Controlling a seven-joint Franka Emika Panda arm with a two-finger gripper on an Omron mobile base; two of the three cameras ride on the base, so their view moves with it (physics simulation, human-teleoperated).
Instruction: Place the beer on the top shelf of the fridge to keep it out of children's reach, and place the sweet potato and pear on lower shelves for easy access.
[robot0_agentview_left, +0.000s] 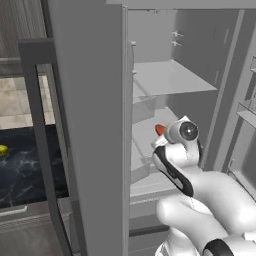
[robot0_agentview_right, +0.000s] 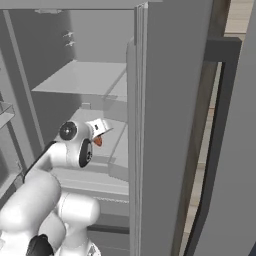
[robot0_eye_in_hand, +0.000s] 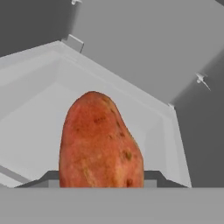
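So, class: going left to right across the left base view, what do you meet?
pear → fridge door → sweet potato → gripper, shut on it, with the arm behind.

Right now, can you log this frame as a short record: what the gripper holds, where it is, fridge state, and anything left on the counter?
gripper state: shut on the sweet potato
gripper location: inside the open fridge, over a lower shelf
sweet potato: stands up between the gripper's fingers, not yet released
top shelf: bare where it can be seen
counter: small yellow-green item at far left, probably the pear, cut off by the picture edge
beer: location cannot be told
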